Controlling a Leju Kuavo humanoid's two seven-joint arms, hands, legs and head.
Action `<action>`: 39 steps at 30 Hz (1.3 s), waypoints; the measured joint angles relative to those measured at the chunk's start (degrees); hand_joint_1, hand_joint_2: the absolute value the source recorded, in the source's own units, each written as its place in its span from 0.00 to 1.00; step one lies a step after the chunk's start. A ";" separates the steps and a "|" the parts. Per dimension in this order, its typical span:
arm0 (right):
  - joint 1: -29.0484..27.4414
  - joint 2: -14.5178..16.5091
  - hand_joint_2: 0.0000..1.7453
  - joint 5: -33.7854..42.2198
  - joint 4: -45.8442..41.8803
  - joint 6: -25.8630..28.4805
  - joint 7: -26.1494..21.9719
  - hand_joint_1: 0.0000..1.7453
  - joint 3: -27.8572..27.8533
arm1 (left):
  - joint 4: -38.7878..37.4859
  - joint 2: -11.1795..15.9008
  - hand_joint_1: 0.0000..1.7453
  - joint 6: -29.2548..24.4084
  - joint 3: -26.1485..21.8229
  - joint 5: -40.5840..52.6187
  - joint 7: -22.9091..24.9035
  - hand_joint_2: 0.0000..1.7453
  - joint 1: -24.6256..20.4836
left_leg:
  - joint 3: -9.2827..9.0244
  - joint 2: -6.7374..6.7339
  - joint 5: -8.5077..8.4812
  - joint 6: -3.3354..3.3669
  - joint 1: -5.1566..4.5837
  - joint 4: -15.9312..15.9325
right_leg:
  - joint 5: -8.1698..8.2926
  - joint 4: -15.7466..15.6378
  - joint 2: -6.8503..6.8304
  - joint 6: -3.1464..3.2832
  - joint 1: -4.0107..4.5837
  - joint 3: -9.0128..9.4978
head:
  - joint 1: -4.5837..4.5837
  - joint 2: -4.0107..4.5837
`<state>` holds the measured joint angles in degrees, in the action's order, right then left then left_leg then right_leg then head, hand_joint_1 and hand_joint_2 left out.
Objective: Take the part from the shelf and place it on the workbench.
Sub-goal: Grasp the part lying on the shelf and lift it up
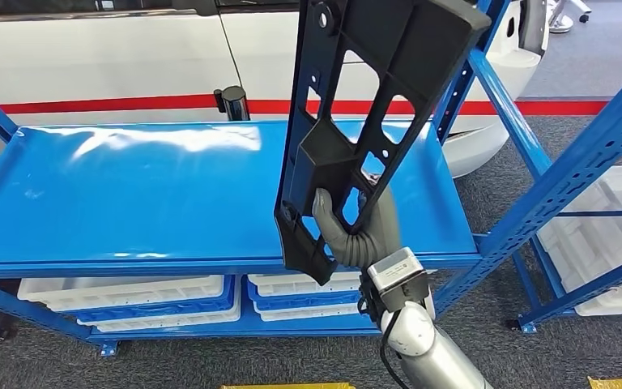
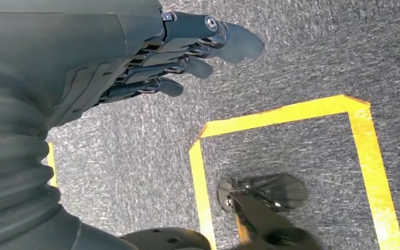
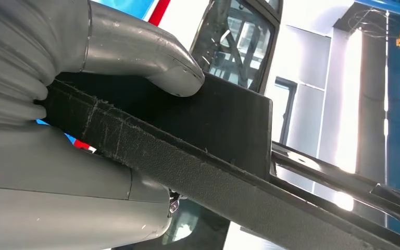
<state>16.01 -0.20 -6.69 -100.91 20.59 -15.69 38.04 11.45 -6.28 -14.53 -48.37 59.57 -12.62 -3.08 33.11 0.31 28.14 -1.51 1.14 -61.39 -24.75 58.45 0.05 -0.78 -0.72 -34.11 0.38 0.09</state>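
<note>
Nearest you, the right hand (image 1: 355,229) comes up from below and grips the part (image 1: 364,121) at its lower end, thumb pressed flat on the front of the boxed section and the fingers wrapped behind the frame. The right wrist view confirms it: the thumb (image 3: 151,60) presses on one face of the black panel, with the rest of the hand backing the other.

Your left hand (image 2: 151,57) hangs over grey carpet and yellow floor tape (image 2: 286,112); it holds nothing, its fingers extended and slightly apart.

Note where the part stands: lifted off the shelf (image 1: 129,186), held near upright with a lean, most of its length towering above the grip. Judged from its look, it is a rigid moulded plastic frame, ribbed and pierced with openings, probably light for its size. It should not flex, but a grip this low leaves a long lever above the hand, so expect it to swing or twist in the fingers. The textured edge ought to resist slipping.

Beyond the shelf sits a white vehicle body with a red stripe (image 1: 113,104). I cannot identify the workbench.
</note>
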 joint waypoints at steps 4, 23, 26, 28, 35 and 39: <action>0.03 0.10 1.00 -0.02 -0.02 0.02 0.02 1.00 -0.08 | 0.00 -0.03 0.00 0.05 0.00 -0.02 -0.09 1.00 -0.02 | -0.40 0.09 -0.85 1.37 -0.58 2.18 | 0.58 -0.01 -0.03 -1.19 0.01 -0.68 | -0.05 0.00; -0.56 -0.30 1.00 -0.27 -0.40 0.48 -0.24 1.00 -0.31 | 0.00 -0.13 0.00 0.32 -0.01 0.18 -0.40 1.00 0.01 | 5.84 -0.07 1.14 0.54 -0.67 -4.24 | -1.16 -2.00 -0.23 0.80 -0.04 3.07 | -0.39 0.00; -1.01 -0.34 1.00 -0.32 -0.40 0.50 -0.27 1.00 -0.31 | 0.00 -0.13 0.00 0.32 -0.01 0.36 -0.40 1.00 0.02 | 7.47 -0.09 5.60 -0.38 -0.15 -13.07 | 0.06 -1.79 -0.26 0.72 -0.10 1.38 | -0.36 0.00; -1.23 -0.37 1.00 -0.38 -0.40 0.50 -0.28 1.00 -0.31 | 0.00 -0.07 0.00 0.32 -0.02 0.39 -0.41 1.00 0.00 | 4.08 -0.12 3.44 -1.01 0.42 -10.09 | 0.63 -1.39 -0.26 0.27 -0.39 0.37 | -0.35 0.00; -1.36 -0.44 1.00 -0.85 -0.73 0.56 -0.55 1.00 -0.39 | -0.03 -0.26 0.00 0.46 -0.01 0.64 -0.54 1.00 -0.18 | -1.66 0.46 0.71 0.44 0.38 1.16 | 2.08 0.48 -0.11 -2.26 -0.22 -2.55 | -0.20 0.00; -1.44 -0.63 1.00 -0.85 -0.88 0.56 -0.64 1.00 -0.54 | -0.01 -0.15 0.00 0.43 -0.02 0.73 -0.54 1.00 -0.20 | 1.25 0.15 -1.64 2.75 0.01 1.29 | -5.10 10.12 -0.07 -1.55 -0.43 -6.83 | -0.62 0.00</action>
<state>14.57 -0.83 -7.54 -101.79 21.16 -16.33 37.51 11.45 -6.43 -14.10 -48.39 60.29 -13.16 -3.28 34.36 0.46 26.50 1.24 1.15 -60.10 -29.85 68.57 -0.02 -2.33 -1.16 -40.94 -0.24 0.09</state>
